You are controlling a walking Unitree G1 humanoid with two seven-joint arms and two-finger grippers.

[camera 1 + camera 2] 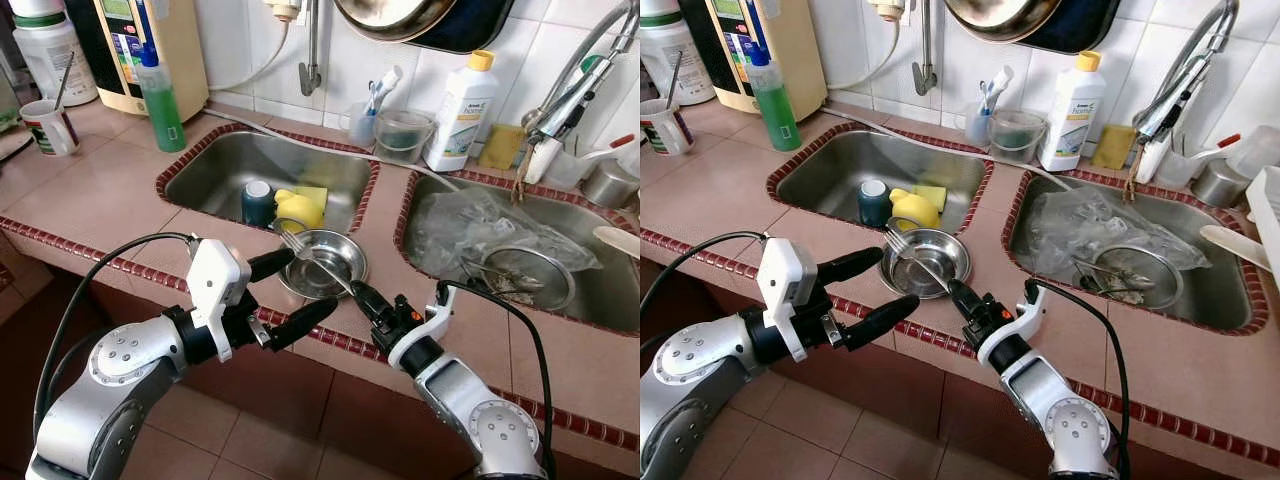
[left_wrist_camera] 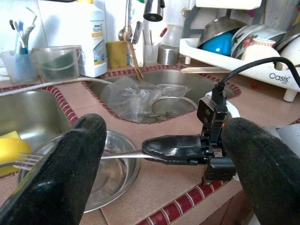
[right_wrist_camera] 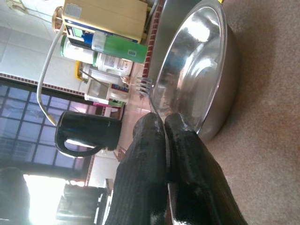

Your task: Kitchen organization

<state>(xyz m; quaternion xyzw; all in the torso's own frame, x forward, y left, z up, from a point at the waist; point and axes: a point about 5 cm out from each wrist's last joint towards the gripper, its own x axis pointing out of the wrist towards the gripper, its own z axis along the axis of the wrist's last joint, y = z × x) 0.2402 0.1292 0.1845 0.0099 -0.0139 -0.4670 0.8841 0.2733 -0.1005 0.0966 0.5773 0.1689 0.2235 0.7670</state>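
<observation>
A steel bowl (image 1: 325, 268) sits on the tiled counter between the two sinks, near the front edge. My right gripper (image 1: 358, 293) is shut on the handle of a fork (image 1: 300, 248), whose tines reach over the bowl's far left rim. In the right wrist view the fingers (image 3: 154, 154) press together and the fork tines (image 3: 143, 85) show beside the bowl (image 3: 197, 70). My left gripper (image 1: 311, 281) is open just left of the bowl, both fingers on the near left side of the fork's line. In the left wrist view, the right gripper (image 2: 173, 147) lies between the left fingers (image 2: 61, 178).
The left sink (image 1: 215, 170) holds a dark cup (image 1: 257, 201) and a yellow sponge (image 1: 300, 208). The right sink (image 1: 600, 290) holds a plastic bag (image 1: 480, 228) and a strainer. A green soap bottle (image 1: 160, 95), a white detergent bottle (image 1: 460, 110) and a dish rack (image 2: 243, 51) stand around.
</observation>
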